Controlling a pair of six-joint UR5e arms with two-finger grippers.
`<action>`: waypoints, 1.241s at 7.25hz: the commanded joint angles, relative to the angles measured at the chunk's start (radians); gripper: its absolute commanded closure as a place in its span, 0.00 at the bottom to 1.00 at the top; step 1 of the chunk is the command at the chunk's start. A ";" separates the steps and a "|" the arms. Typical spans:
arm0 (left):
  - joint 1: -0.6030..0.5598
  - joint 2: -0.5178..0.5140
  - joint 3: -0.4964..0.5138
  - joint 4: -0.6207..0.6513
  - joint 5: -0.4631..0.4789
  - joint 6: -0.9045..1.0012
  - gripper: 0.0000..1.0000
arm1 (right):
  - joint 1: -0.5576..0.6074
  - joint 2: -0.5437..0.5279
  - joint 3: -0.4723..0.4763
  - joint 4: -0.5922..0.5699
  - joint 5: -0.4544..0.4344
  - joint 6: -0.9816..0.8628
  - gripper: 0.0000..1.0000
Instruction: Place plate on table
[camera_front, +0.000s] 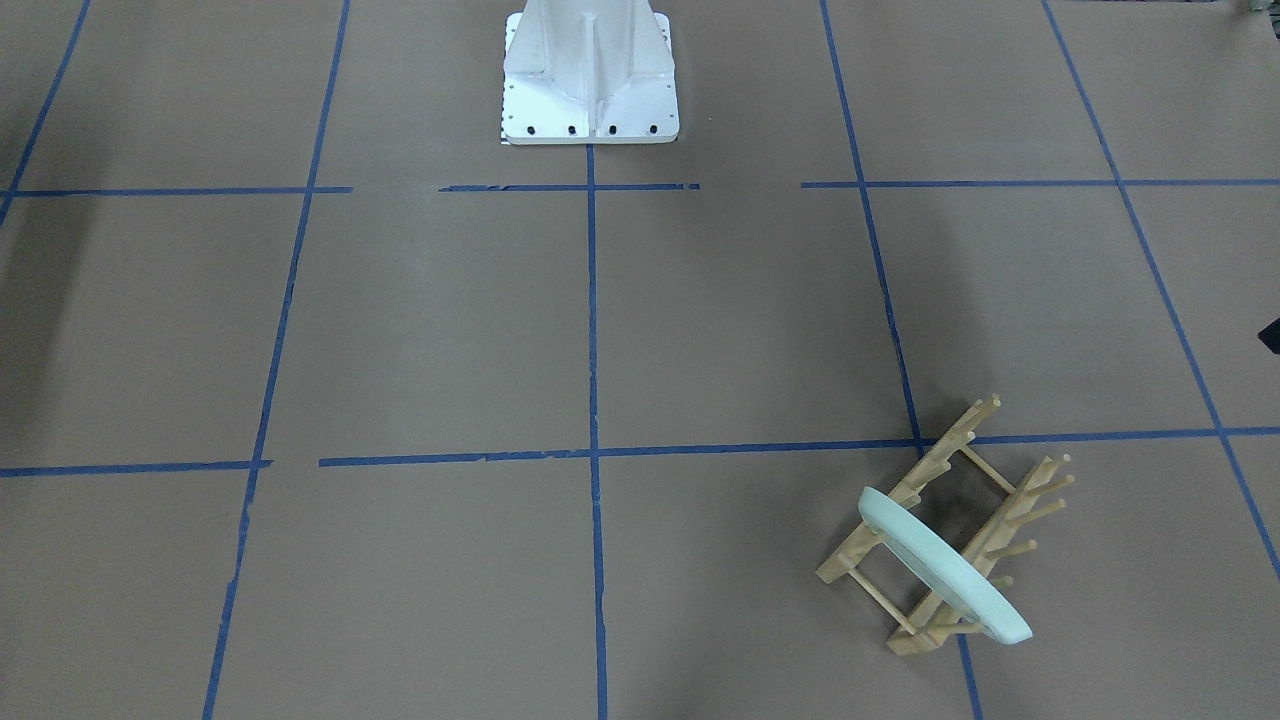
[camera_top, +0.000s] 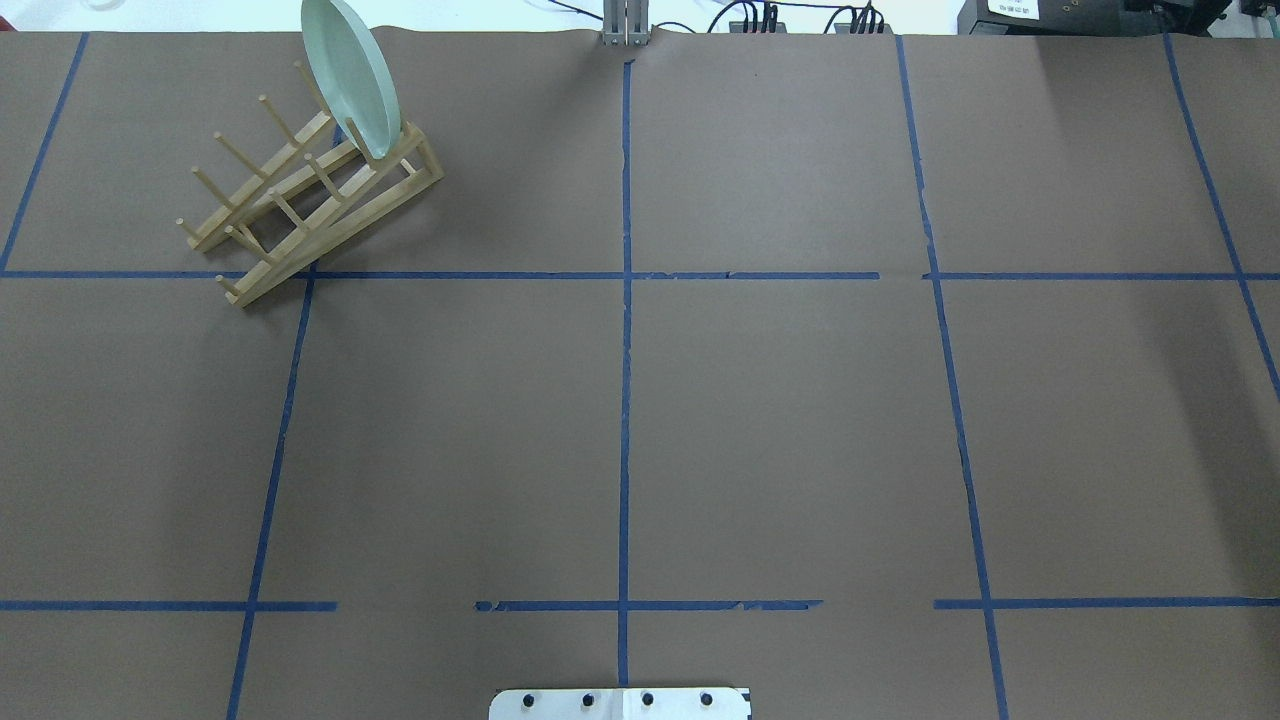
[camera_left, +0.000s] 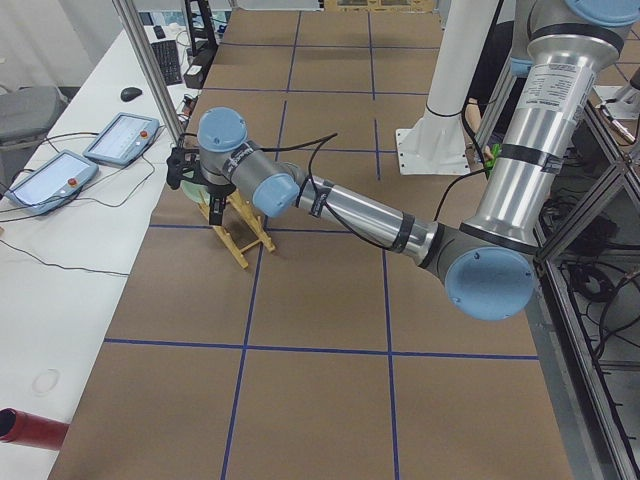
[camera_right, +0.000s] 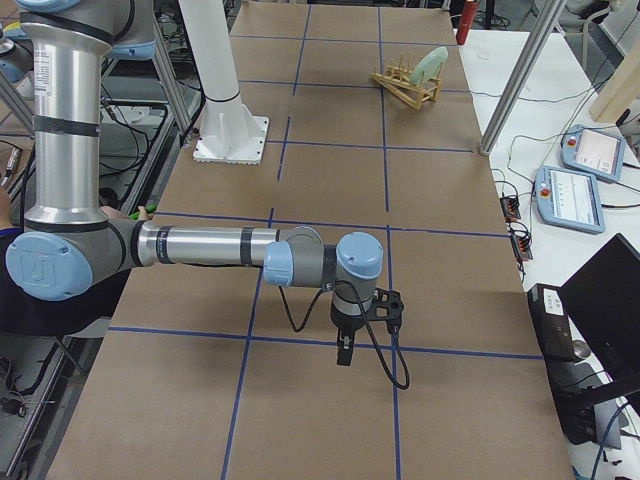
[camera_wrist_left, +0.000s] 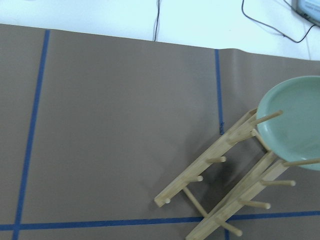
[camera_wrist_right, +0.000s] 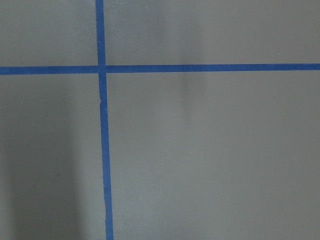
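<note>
The pale mint-green plate (camera_front: 940, 565) stands on edge in the end slot of a light wooden peg rack (camera_front: 935, 500) on the brown table (camera_front: 450, 330). In the overhead view the plate (camera_top: 352, 75) and rack (camera_top: 300, 200) sit at the far left. The left wrist view shows the plate (camera_wrist_left: 295, 125) at its right edge. My left gripper (camera_left: 214, 208) hangs above the rack; it is open. My right gripper (camera_right: 345, 350) hangs over bare table far from the plate (camera_right: 432, 65); it is open too.
The white robot base (camera_front: 590, 75) stands at the table's middle edge. A white side bench with two teach pendants (camera_left: 120, 138) and cables runs past the rack's end. A metal post (camera_left: 150, 70) rises near the rack. A red cylinder (camera_left: 30, 427) lies on the bench.
</note>
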 joint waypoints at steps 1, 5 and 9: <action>0.074 -0.008 0.080 -0.347 0.033 -0.357 0.00 | 0.000 0.000 0.000 0.000 0.000 -0.002 0.00; 0.312 -0.205 0.204 -0.485 0.413 -0.917 0.00 | -0.001 0.000 0.000 0.000 0.000 0.000 0.00; 0.387 -0.302 0.284 -0.485 0.517 -1.026 0.00 | 0.000 0.000 0.000 0.000 0.000 0.000 0.00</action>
